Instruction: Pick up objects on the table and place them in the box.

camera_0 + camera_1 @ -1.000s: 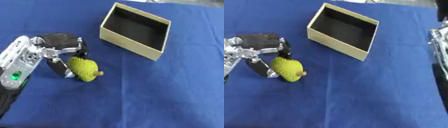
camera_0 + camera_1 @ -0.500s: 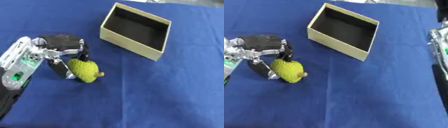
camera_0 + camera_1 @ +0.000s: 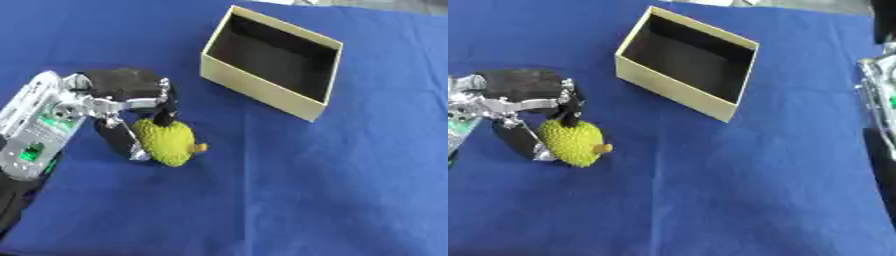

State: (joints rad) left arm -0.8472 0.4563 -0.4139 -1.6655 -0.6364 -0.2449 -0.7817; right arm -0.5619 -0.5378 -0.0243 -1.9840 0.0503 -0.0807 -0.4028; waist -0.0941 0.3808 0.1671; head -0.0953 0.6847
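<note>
Blue cloth-covered table (image 3: 332,190) filling both views. At the left of the frame, the robot's left hand (image 3: 122,97), black with silver joints, curled round a bumpy yellow-green fruit with a short orange stem (image 3: 166,141): a dark finger (image 3: 164,112) set on the fruit's top, the thumb (image 3: 118,141) down its left side, so pinching the fruit between them. Fruit at lower left of centre, resting on or just above the cloth; contact with the table impossible to tell. Stem pointing to the right, toward the frame's middle. Silver forearm with a small green light (image 3: 35,131) running down to the lower left edge.

In the upper middle, an open rectangular cardboard box with pale yellow outer walls and a dark inside (image 3: 262,89), set askew on the cloth, one long wall facing the lower left. Nothing visible inside it but the dark floor. Box well apart from the fruit, up and to the right of it, with bare blue cloth between.

At the right edge of the right eye view, a strip of silver and black machinery belonging to the right arm (image 3: 881,110), with a small green spot on it; the hand itself cut off by the frame edge, finger pose impossible to tell. Along the top edge, a sliver of pale surface beyond the cloth.
</note>
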